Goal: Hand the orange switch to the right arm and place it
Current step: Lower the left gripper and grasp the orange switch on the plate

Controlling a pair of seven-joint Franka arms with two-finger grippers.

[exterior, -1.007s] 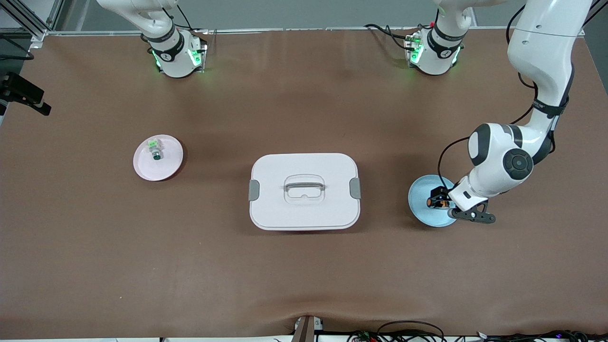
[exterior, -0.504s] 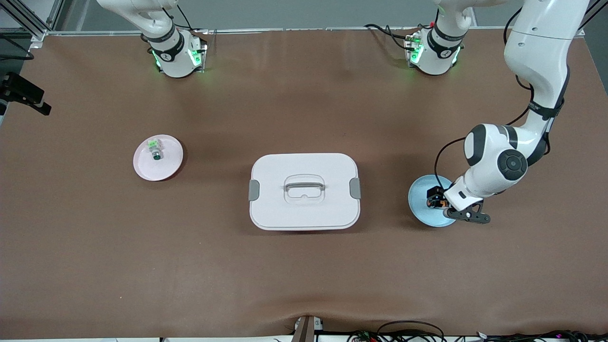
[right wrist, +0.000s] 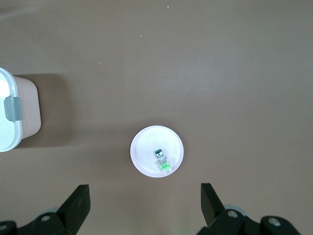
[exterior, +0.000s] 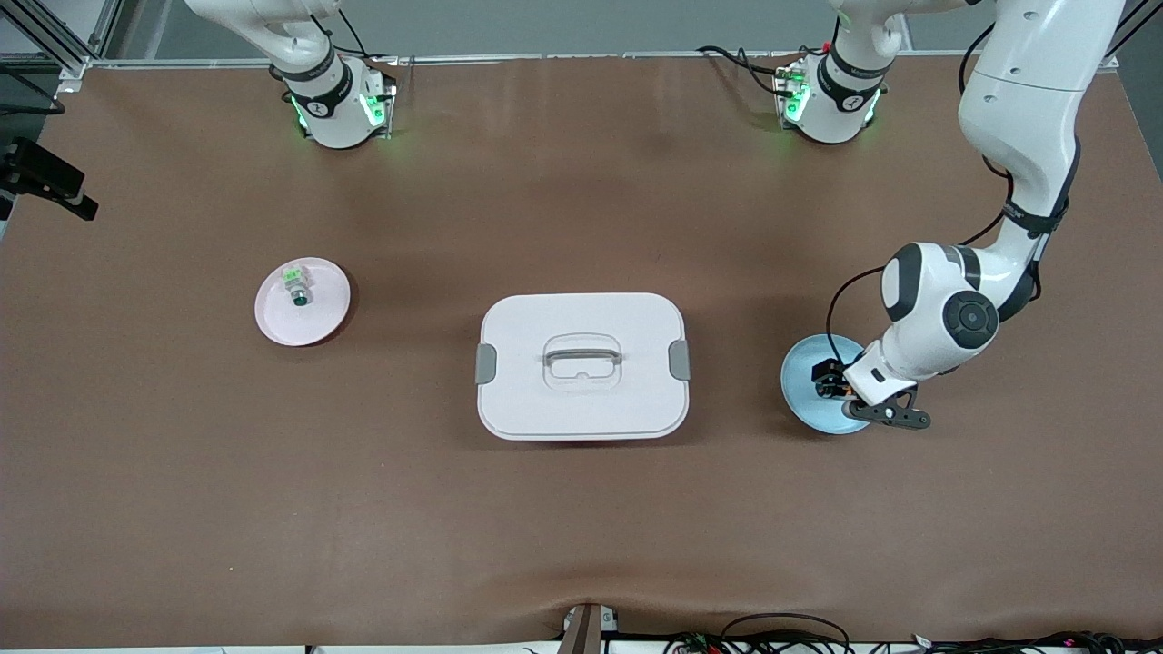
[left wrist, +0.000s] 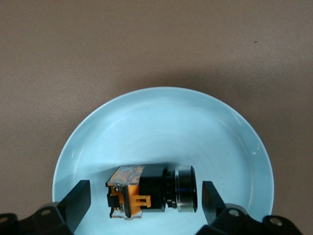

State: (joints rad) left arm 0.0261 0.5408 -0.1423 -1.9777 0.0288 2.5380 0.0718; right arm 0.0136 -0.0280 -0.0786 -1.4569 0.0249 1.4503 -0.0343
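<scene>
The orange switch (exterior: 827, 388), a small black body with orange parts and a metal ring at one end, lies on its side on a light blue plate (exterior: 803, 405) toward the left arm's end of the table. My left gripper (exterior: 830, 386) is open and low over the plate. In the left wrist view the switch (left wrist: 146, 191) lies between the two fingers, with gaps on both sides, and the gripper (left wrist: 145, 198) does not touch it. The right arm (exterior: 309, 54) waits high up, with its hand at the left edge of the front view. My right gripper (right wrist: 144, 205) is open and empty.
A white lidded box (exterior: 581, 365) with a handle stands mid-table. A pink plate (exterior: 320, 313) with a green-capped clear switch (exterior: 296, 289) sits toward the right arm's end. It also shows in the right wrist view (right wrist: 162, 161), far below the gripper.
My left arm has come down a little over the blue plate, bringing its open fingers to either side of the orange switch. The right arm has not moved.
</scene>
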